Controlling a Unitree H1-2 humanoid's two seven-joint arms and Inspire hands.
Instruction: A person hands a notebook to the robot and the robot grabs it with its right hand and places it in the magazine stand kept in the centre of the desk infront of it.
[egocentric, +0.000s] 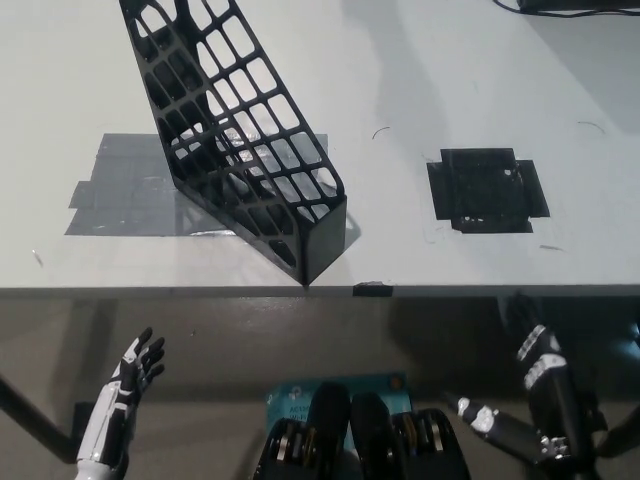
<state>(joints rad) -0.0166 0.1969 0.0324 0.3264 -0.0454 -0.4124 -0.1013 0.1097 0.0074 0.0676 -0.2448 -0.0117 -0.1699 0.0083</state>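
Note:
A black lattice magazine stand (240, 140) stands on the white desk (450, 90), left of centre, its low front corner near the desk's front edge. No notebook is in view. My white left hand (138, 365) hangs below the desk edge at lower left, fingers spread, holding nothing. My black right hand (537, 360) moves below the desk edge at lower right, fingers apart and empty.
A grey tape patch (120, 190) lies under and left of the stand. A black tape square (487, 190) marks the desk at the right. A small black tab (372, 290) sits on the front edge. Cables show at the top right corner.

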